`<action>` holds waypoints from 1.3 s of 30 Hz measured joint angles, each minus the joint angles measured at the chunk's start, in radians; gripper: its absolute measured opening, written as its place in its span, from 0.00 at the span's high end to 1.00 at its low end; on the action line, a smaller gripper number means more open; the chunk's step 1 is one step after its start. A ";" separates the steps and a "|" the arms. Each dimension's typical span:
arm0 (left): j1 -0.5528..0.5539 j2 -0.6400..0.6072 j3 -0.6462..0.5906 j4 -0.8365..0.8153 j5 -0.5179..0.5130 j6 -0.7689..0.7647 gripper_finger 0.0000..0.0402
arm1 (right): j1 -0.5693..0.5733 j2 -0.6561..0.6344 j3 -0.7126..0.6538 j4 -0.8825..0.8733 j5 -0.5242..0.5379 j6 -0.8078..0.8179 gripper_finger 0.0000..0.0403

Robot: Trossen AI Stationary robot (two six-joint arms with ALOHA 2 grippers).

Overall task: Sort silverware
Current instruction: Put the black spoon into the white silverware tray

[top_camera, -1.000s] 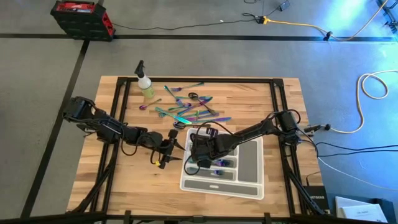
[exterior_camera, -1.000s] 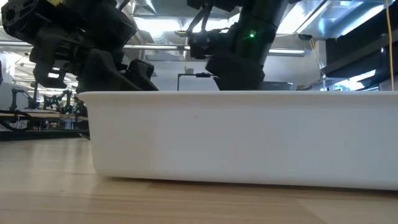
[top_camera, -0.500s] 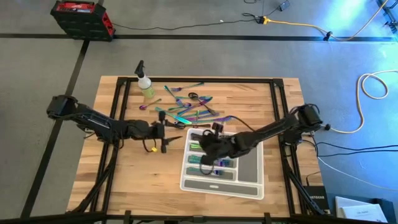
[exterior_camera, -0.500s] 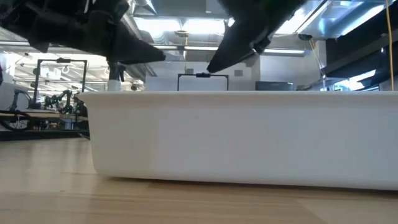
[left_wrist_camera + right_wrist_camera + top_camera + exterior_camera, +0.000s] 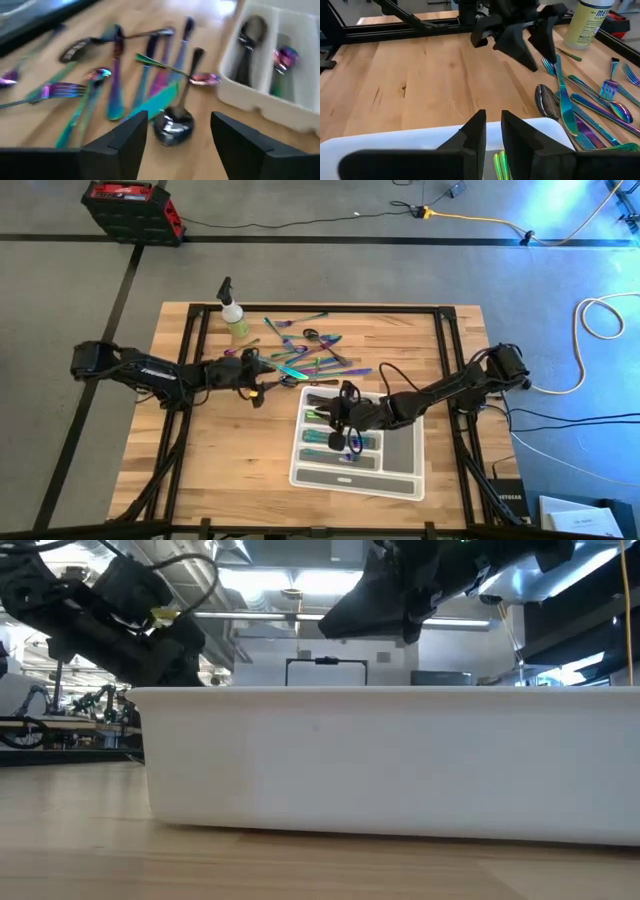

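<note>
Bare wood lies open along the table (image 5: pixel 200 460) on the near left side, beside the tray (image 5: pixel 405 480). The far middle is crowded by scattered silverware (image 5: pixel 305 355), with the spray bottle (image 5: pixel 235 315) standing at its left edge. The left gripper (image 5: pixel 262 383), fingers spread, blocks the pile's near-left approach; the right gripper (image 5: pixel 338 412) occupies the tray's far-left corner, apparently nearly closed

Loose silverware (image 5: pixel 305 350) lies on the table (image 5: pixel 200 460) behind the tray (image 5: pixel 400 475), spray bottle (image 5: pixel 235 315) to its left.
</note>
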 joint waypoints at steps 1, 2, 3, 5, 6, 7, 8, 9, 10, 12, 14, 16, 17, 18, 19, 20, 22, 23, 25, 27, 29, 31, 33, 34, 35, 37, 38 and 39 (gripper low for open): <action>0.006 0.000 0.000 -0.001 0.038 0.029 0.49 | 0.000 0.000 0.000 0.005 -0.018 0.000 0.89; 0.011 0.000 0.002 -0.003 0.069 0.058 0.49 | 0.000 0.000 0.000 0.009 -0.036 -0.001 0.89; 0.013 0.000 0.008 -0.013 0.088 0.093 0.49 | 0.000 0.000 0.000 0.007 -0.052 -0.002 0.89; 0.013 0.000 0.024 -0.057 0.090 0.190 0.49 | 0.000 0.000 0.000 0.006 -0.075 -0.003 0.89; 0.012 0.000 0.032 -0.090 0.085 0.249 0.49 | 0.000 0.000 0.000 0.007 -0.078 -0.003 0.89; 0.010 0.002 0.041 -0.119 0.079 0.317 0.49 | 0.000 0.000 0.000 0.007 -0.084 -0.003 0.89; 0.010 0.007 0.049 -0.138 0.077 0.393 0.49 | 0.000 0.000 0.000 0.007 -0.089 -0.003 0.89; 0.010 0.010 0.055 -0.150 0.075 0.468 0.49 | 0.000 0.000 0.000 0.006 -0.095 -0.003 0.89; 0.010 0.011 0.060 -0.165 0.065 0.538 0.49 | 0.000 0.000 0.000 0.006 -0.099 -0.003 0.89; 0.010 0.020 0.073 -0.182 0.033 0.649 0.49 | 0.000 0.000 0.000 0.008 -0.099 -0.003 0.89; 0.010 0.026 0.089 -0.195 0.026 0.716 0.49 | 0.000 0.000 0.000 0.007 -0.099 -0.003 0.89; 0.010 0.044 0.112 -0.221 0.023 0.774 0.49 | 0.000 0.000 0.000 0.008 -0.099 -0.003 0.89; 0.010 0.058 0.121 -0.238 0.008 0.805 0.49 | 0.000 0.000 0.000 0.008 -0.099 -0.003 0.89; 0.010 0.078 0.128 -0.256 -0.016 0.842 0.49 | 0.000 0.000 0.000 0.007 -0.099 -0.003 0.89; 0.008 0.098 0.137 -0.274 -0.036 0.882 0.49 | 0.000 0.000 0.000 0.007 -0.099 -0.003 0.89; 0.006 0.117 0.144 -0.287 -0.052 0.927 0.49 | 0.000 0.000 0.000 0.008 -0.099 -0.003 0.89; 0.000 0.162 0.157 -0.293 -0.056 0.982 0.49 | 0.000 0.000 0.000 0.008 -0.099 -0.003 0.89; -0.002 0.183 0.165 -0.291 -0.057 0.998 0.49 | 0.000 0.000 0.000 0.007 -0.099 -0.003 0.89; -0.009 0.223 0.176 -0.285 -0.066 1.037 0.49 | 0.000 0.000 0.000 0.008 -0.099 -0.003 0.89; -0.016 0.254 0.188 -0.270 -0.083 1.064 0.49 | 0.000 0.000 0.000 0.007 -0.099 -0.003 0.89; -0.018 0.282 0.195 -0.245 -0.088 1.069 0.49 | 0.000 0.000 0.000 0.007 -0.099 -0.003 0.89; -0.018 0.303 0.200 -0.213 -0.089 1.073 0.49 | 0.000 0.000 0.000 0.007 -0.099 -0.003 0.89; -0.016 0.318 0.205 -0.189 -0.090 1.085 0.49 | 0.000 0.000 0.000 0.006 -0.099 -0.004 0.89; -0.013 0.326 0.211 -0.188 -0.088 1.099 0.49 | 0.000 0.000 0.000 0.007 -0.099 -0.005 0.89; -0.010 0.336 0.215 -0.186 -0.085 1.106 0.50 | 0.000 0.000 0.000 0.007 -0.099 -0.008 0.89; 0.001 0.354 0.225 -0.187 -0.075 1.106 0.50 | 0.000 0.000 0.000 0.006 -0.099 -0.008 0.89; 0.010 0.367 0.230 -0.183 -0.067 1.097 0.51 | 0.000 0.000 0.000 0.006 -0.099 -0.008 0.89; 0.020 0.378 0.231 -0.169 -0.056 1.089 0.52 | 0.000 0.000 0.000 0.007 -0.099 -0.008 0.89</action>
